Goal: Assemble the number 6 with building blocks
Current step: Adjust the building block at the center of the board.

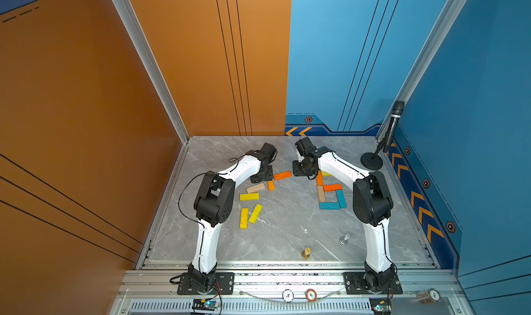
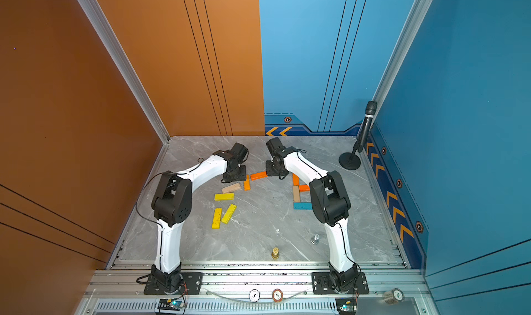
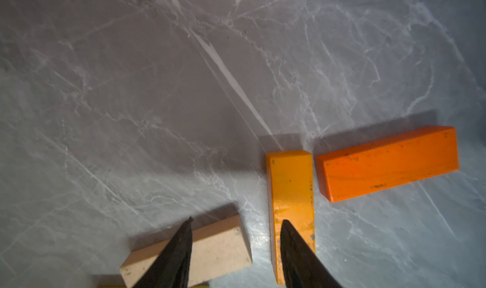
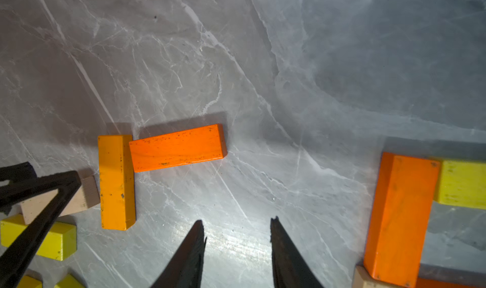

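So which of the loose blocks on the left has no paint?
The tan block by the left gripper: bare wood, while the loose blocks around it are yellow or orange.

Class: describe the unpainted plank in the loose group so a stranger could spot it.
On the grey marble tabletop, find the loose planks near the left gripper. Among orange and yellow ones, the plain tan wooden plank alone is unpainted.

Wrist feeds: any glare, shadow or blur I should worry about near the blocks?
Left wrist view: left fingers black and soft-edged, orange block sharp with a dark shadow behind it. Right wrist view: bright glare on the table between the right fingers; yellow block at the frame edge soft. Both top views: even light, no glare.
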{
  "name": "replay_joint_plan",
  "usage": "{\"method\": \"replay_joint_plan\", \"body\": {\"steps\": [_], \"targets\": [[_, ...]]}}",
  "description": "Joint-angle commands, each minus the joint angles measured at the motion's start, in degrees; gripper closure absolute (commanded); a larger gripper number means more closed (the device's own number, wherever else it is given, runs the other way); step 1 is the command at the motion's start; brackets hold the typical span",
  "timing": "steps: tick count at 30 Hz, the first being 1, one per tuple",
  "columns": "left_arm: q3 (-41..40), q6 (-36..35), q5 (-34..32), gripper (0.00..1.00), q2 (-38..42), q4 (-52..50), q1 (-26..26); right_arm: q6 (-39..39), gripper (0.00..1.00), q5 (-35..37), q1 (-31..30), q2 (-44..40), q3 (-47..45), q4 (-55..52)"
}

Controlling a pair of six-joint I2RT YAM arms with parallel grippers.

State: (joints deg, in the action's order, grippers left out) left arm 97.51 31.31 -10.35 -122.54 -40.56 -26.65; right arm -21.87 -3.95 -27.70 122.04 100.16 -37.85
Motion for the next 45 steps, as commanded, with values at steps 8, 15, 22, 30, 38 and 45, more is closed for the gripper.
{"method": "replay_joint_plan", "body": {"steps": [8, 15, 22, 30, 38, 45], "targets": [[2.8, -0.8, -3.8, 0.48, -3.5, -2.1, 0.3, -0.9, 0.58, 3.9, -1.3, 6.5, 5.5, 0.0], [1.7, 0.1, -0.7, 0.5, -3.8, -2.0, 0.8, 0.4, 0.57, 7.8, -1.3, 8.2, 7.7, -1.2], [1.2, 1.3, 2.6, 0.49, -4.2, -1.8, 1.2, 3.2, 0.57, 9.9, -0.6, 9.6, 9.9, -2.4], [-0.2, 3.1, 5.7, 0.47, -3.9, -0.2, 1.9, 8.0, 0.54, 7.5, 0.9, 13.4, 13.9, -4.6], [-1.1, 4.4, 7.3, 0.46, -3.4, 0.9, 2.5, 9.0, 0.53, 5.1, 1.0, 16.4, 16.0, -5.7], [-0.8, 4.0, 7.7, 0.46, -4.0, 1.3, 2.7, 8.8, 0.53, 2.8, 0.8, 16.8, 15.9, -5.8]]}}
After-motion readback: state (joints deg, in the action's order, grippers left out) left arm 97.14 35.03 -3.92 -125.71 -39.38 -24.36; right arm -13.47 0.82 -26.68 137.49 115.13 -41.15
